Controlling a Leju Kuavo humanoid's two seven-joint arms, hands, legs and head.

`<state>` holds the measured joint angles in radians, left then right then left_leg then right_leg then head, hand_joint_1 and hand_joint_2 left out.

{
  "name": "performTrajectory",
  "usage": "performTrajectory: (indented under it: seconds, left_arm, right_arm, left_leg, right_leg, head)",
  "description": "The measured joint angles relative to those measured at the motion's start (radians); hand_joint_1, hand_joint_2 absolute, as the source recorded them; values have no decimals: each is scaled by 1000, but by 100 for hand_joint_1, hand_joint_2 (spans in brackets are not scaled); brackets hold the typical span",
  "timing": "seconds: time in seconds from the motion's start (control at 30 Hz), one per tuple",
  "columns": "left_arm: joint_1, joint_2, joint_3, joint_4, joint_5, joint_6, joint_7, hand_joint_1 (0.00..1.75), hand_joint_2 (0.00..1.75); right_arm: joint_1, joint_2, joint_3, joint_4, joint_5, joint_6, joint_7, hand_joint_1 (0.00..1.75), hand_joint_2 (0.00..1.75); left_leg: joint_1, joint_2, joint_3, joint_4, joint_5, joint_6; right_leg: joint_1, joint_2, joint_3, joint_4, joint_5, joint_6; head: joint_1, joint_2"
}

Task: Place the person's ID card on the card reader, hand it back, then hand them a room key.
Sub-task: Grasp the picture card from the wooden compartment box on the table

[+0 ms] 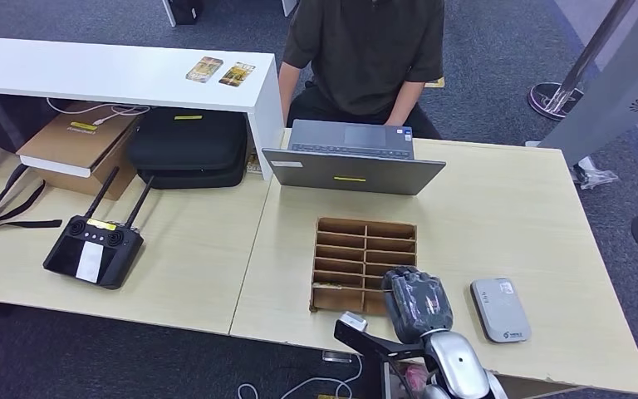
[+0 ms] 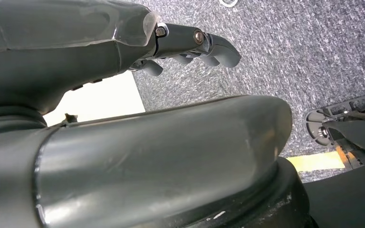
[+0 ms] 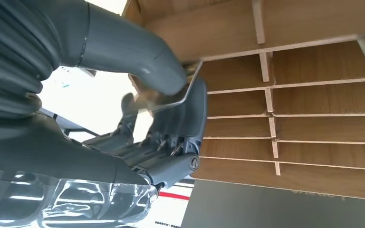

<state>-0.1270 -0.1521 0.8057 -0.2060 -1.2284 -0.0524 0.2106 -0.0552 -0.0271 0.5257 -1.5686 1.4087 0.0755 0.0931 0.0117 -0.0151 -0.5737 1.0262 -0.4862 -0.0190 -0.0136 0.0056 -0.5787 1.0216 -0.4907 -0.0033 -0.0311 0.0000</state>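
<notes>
Card [image 3: 171,97] pinched by right hand [image 1: 416,302] over wooden organizer [image 1: 364,264]; no legible writing.

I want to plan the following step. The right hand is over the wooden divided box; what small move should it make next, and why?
Probably lift the right hand straight up from the brown wooden slotted box: its thumb and fingers already pinch a thin card above the slots, so the card should clear the dividers before it goes towards the person.

Grey-blue carpet floor [image 1: 507,50] lies under two pale wooden tables [image 1: 540,216] pushed together; a white raised counter shelf [image 1: 91,75] stands behind the left one.
</notes>
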Motion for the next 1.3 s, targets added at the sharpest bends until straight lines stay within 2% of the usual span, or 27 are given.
performTrajectory:
  seconds: [0.1, 0.23, 0.37, 0.6, 0.73, 0.83, 1.3]
  left_arm:
    - [0, 0, 0, 0, 0, 1, 0, 0, 0]
    - [0, 0, 0, 0, 0, 2, 0, 0, 0]
    - [0, 0, 0, 0, -2, 2, 0, 0, 0]
    - [0, 0, 0, 0, -4, 2, 2, 0, 0]
    - [-1, 0, 0, 0, -7, 2, 2, 0, 0]
    - [-1, 0, 0, 0, -9, 2, 2, 0, 0]
    - [-4, -2, -3, 0, -18, -1, 2, 0, 0]
  right_arm:
    - [-2, 0, 0, 0, -2, -5, 0, 154, 175]
    - [-2, 0, 0, 0, -5, -12, 0, 143, 175]
    - [-2, 0, 0, -1, -8, -17, 0, 143, 175]
    - [4, 0, 0, -12, -10, -35, 0, 154, 175]
    - [5, 0, 0, -16, -10, -44, 0, 170, 175]
    - [7, 0, -1, -21, -10, -51, 0, 175, 175]
    - [36, 7, -30, -75, 3, -85, 1, 175, 175]
  left_leg:
    - [0, 0, 0, 0, 0, 0]
    - [0, 0, 0, 0, 0, 0]
    - [0, 0, 0, 0, 0, 0]
    - [0, 0, 0, 0, 0, 0]
    - [0, 0, 0, 0, 0, 0]
    - [0, 0, 0, 0, 0, 0]
    - [0, 0, 0, 0, 0, 0]
  right_leg:
    - [0, 0, 0, 0, 0, 0]
    - [0, 0, 0, 0, 0, 0]
    - [0, 0, 0, 0, 0, 0]
    - [0, 0, 0, 0, 0, 0]
    - [0, 0, 0, 0, 0, 0]
    - [0, 0, 0, 0, 0, 0]
    - [0, 0, 0, 0, 0, 0]
  head:
    - [0, 0]
    - [0, 0]
    - [0, 0]
    - [0, 0]
    - [0, 0]
    - [0, 0]
    - [0, 0]
